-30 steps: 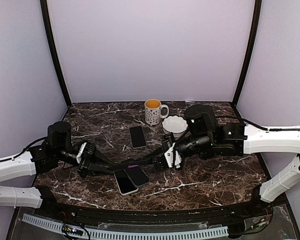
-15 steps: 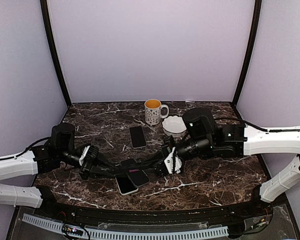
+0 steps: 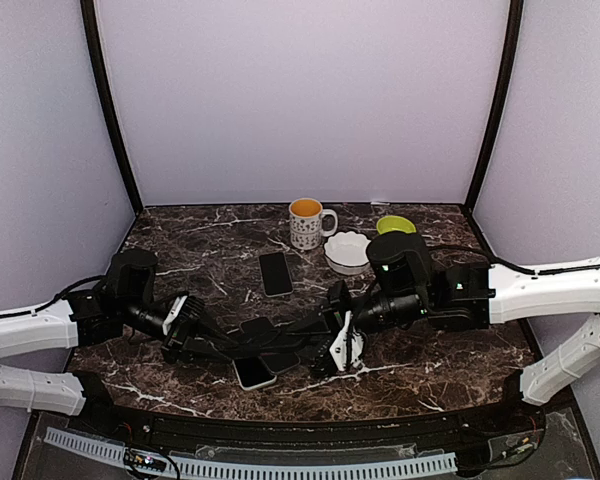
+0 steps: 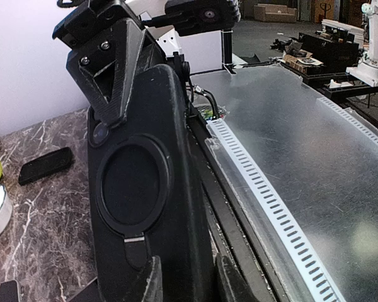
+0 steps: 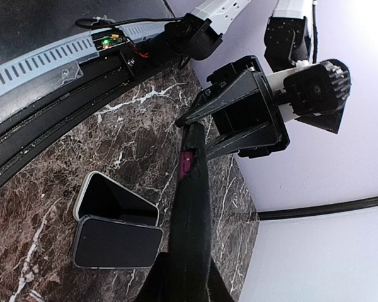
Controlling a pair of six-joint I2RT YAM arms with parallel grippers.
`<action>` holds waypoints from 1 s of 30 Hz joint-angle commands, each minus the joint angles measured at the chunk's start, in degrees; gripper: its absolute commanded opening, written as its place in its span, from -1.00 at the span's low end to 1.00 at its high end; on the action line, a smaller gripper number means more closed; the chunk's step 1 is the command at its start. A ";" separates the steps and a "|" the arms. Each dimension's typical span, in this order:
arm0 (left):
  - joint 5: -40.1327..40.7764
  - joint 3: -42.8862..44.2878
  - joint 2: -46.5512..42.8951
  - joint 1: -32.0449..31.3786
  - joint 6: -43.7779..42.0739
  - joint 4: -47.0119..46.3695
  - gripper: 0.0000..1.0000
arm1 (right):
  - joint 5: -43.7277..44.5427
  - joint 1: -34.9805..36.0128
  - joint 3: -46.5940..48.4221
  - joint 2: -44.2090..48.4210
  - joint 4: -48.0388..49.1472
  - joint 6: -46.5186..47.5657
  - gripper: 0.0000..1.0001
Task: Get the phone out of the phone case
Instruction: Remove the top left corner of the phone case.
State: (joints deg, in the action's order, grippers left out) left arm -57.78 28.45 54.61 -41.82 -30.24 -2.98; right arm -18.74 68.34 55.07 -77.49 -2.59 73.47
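Observation:
A black phone case (image 3: 265, 332) with a round ring holder (image 4: 133, 185) hangs above the table between both arms. My left gripper (image 3: 220, 343) (image 4: 189, 283) is partly open at one end. On the other end my right gripper (image 3: 307, 336) (image 5: 184, 261) is shut, and that wrist view shows the case (image 5: 192, 207) edge-on. A pink strip (image 5: 187, 165) shows at the case's edge near the left gripper (image 5: 239, 119). The phone's face is hidden in every view.
Two loose phones lie beneath the case: a white-edged one (image 3: 252, 372) (image 5: 116, 198) and one in a clear case (image 5: 116, 245). Farther back are a black phone (image 3: 275, 272), a mug (image 3: 305, 222), a white bowl (image 3: 348, 250) and a green bowl (image 3: 395, 225). The table's front rail (image 3: 280, 462) is close.
Both grippers have lowered the case toward the table, so it now covers part of the two loose phones. The right arm has swung nearer, uncovering the green bowl.

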 commanded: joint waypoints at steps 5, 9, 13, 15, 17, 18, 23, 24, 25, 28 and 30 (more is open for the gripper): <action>-5.43 1.72 0.34 -1.99 3.10 5.02 -0.52 | 5.32 2.11 -0.10 0.32 14.21 10.97 -1.00; -4.02 1.60 -0.26 -2.00 2.26 5.23 -0.37 | 5.15 2.15 -0.23 0.41 14.68 8.96 -1.00; -3.35 1.15 -1.60 -1.97 2.40 4.54 0.16 | 4.91 2.06 -0.26 0.50 15.34 4.33 -1.00; -3.03 1.04 -2.25 -1.97 2.35 4.53 0.35 | 5.28 1.90 -0.69 0.59 16.09 2.04 -1.00; -2.36 1.07 -3.24 -2.00 1.79 4.74 0.45 | 5.64 1.53 -1.49 0.91 17.09 -0.02 -1.00; -2.00 1.03 -4.26 -1.98 1.51 4.78 0.47 | 5.72 1.20 -1.87 1.05 17.36 -1.03 -1.00; 5.23 -0.03 -10.59 -1.94 -0.18 0.07 0.46 | 4.60 -2.32 -5.10 3.37 21.33 -8.62 -1.00; 5.88 -1.30 -13.06 -1.88 0.00 -1.20 0.46 | 4.38 -2.75 -6.02 3.80 21.92 -9.62 -1.00; 7.14 -1.91 -14.15 -1.89 0.60 -3.78 0.43 | 4.14 -3.11 -6.86 4.27 22.77 -10.72 -1.00; 8.97 -3.58 -17.65 -1.87 0.79 -6.26 0.36 | 1.96 -4.12 -8.09 5.42 23.77 -14.00 -1.00; 10.49 -3.77 -18.24 -1.88 -0.17 -6.66 0.32 | -0.56 -4.79 -7.90 5.92 23.00 -16.48 -1.00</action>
State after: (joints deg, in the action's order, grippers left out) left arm -51.24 26.24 37.87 -43.42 -29.36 -5.54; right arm -14.59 64.34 46.87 -74.65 11.94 64.10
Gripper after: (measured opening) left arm 0.675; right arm 0.105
